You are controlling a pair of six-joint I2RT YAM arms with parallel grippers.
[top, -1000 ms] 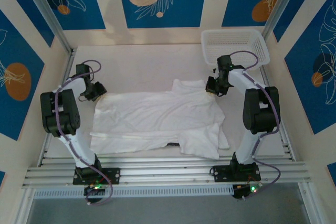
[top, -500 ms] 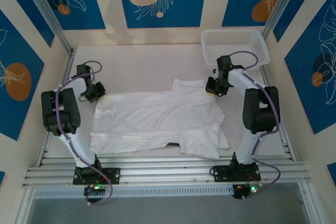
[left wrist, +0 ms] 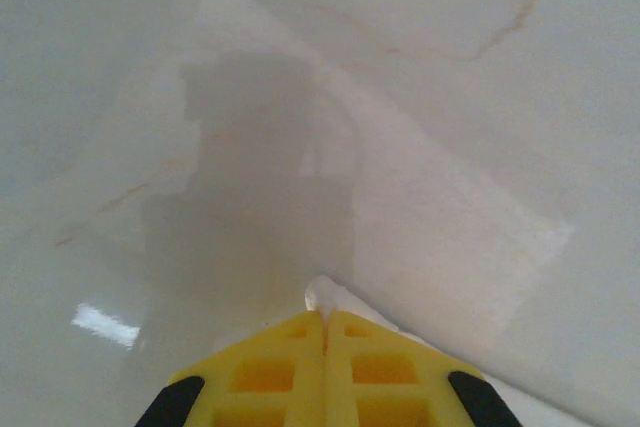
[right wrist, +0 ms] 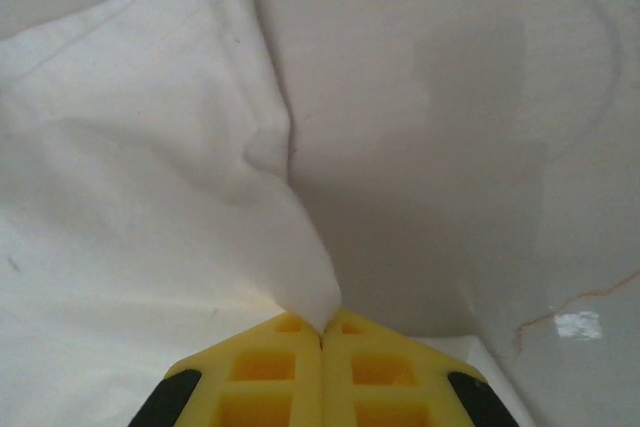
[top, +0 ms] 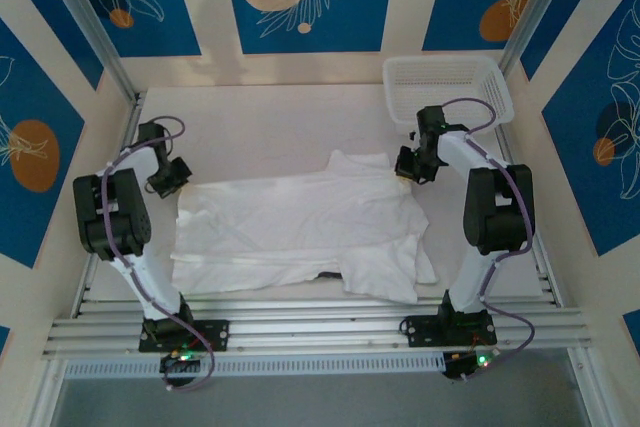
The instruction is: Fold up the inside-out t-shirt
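While pressed together at the far left corner of the inside-out t-shirt (top: 300,222), pinches a small tip of the white cloth: left gripper (top: 176,183), yellow fingers (left wrist: 270,372) flush against each other in the wrist view. Beneath, bare glossy tabletop (left wrist: 450,97), shadowed. Toward the middle, lies spread flat and wrinkled across the tabletop, long side running left to right, between the two arms, with one sleeve bunched and overlapped at the near right. At the far right corner, meets the right gripper (top: 405,169). Clamps there on a peaked fold of the cloth, yellow tips closed tight with the fabric rising out from between them. Farther right and farther back, white mesh basket (top: 445,82), apart from the shirt, at the far right edge.
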